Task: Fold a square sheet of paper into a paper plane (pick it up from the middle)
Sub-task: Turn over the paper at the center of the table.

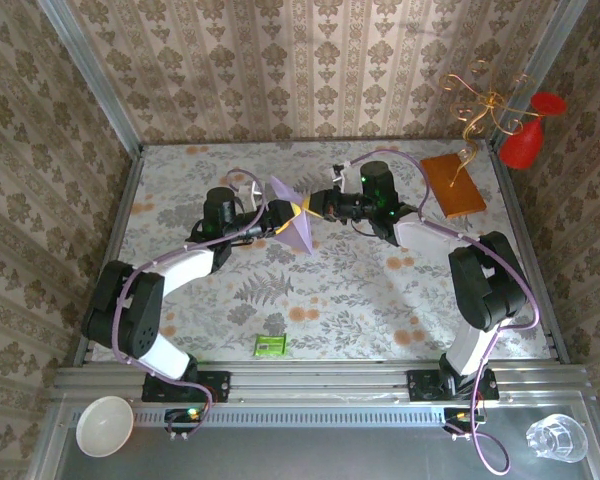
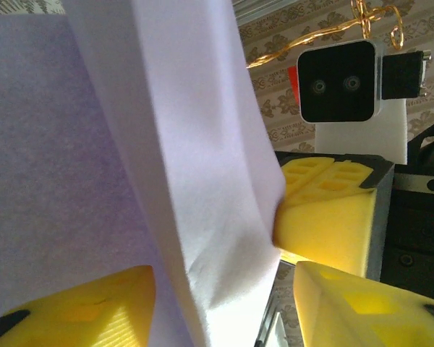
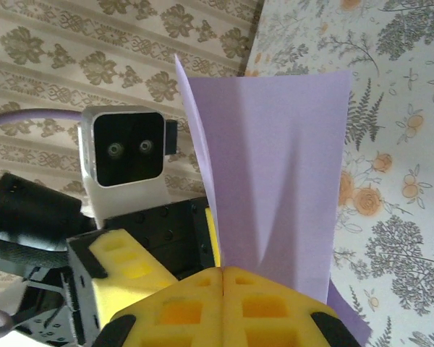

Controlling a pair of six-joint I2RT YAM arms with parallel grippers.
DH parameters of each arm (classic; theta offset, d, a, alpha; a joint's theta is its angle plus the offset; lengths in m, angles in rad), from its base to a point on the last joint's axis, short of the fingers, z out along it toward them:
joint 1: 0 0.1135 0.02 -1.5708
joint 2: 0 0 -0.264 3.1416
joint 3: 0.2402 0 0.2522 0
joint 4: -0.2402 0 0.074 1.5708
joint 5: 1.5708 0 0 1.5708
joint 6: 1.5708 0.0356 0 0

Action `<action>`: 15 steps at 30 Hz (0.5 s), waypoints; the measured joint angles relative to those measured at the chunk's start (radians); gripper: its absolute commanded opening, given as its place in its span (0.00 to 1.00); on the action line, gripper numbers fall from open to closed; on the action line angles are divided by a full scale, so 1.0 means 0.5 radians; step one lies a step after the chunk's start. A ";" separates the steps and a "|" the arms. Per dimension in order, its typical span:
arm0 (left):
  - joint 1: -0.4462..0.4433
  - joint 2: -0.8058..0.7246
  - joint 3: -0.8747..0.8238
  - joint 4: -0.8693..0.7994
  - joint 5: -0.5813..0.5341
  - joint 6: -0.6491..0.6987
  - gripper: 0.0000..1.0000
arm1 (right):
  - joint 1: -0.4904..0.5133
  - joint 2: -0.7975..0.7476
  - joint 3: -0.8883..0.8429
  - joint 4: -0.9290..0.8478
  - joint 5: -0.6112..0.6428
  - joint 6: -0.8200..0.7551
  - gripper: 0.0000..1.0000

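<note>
The square sheet of paper [image 1: 298, 232] hangs in the air over the middle of the floral desk [image 1: 380, 300], lifted between the two arms, which meet head-on there. It is bent along a lengthwise fold, with one pale lavender flap standing up and another sloping down toward the near side.

The right end effector [image 3: 223, 282] has its yellow pads pressed tightly together, and the sheet rises straight out of the seam between them, so it is pinching the paper near the middle of its fold. The left end effector [image 2: 224, 307] stands spread. In the left wrist view its two yellow fingers [image 2: 362, 307] sit well apart with the folded paper hanging down through the gap, and the right-hand finger is clear of the sheet. Just above that finger, the right arm's yellow pads meet the paper, so the two heads crowd each other closely around the fold.

Elsewhere on the desk, an orange-brown board [image 1: 453, 185] lies at the far right corner, well apart from the paper. A gold wire ornament [image 1: 480, 105] and a red goblet [image 1: 528, 135] stand beside it at the wall. A small green packet [image 1: 270, 346] lies near the front edge, between the two arm bases. On the metal ledge in front sit a white bowl [image 1: 104, 425] at the left and a clear glass [image 1: 557, 437] at the right
</note>
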 measured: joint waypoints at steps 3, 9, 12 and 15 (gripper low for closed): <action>-0.001 0.002 -0.001 0.048 0.007 0.001 0.45 | -0.014 0.000 -0.023 0.059 -0.005 0.047 0.04; -0.009 0.002 -0.019 0.168 0.006 0.001 0.37 | -0.037 0.000 -0.047 0.076 -0.006 0.091 0.06; -0.012 0.002 -0.026 0.203 0.006 0.002 0.34 | -0.040 0.000 -0.048 0.076 -0.011 0.114 0.08; -0.012 0.002 -0.028 0.217 0.006 0.004 0.29 | -0.040 0.001 -0.048 0.082 -0.015 0.127 0.09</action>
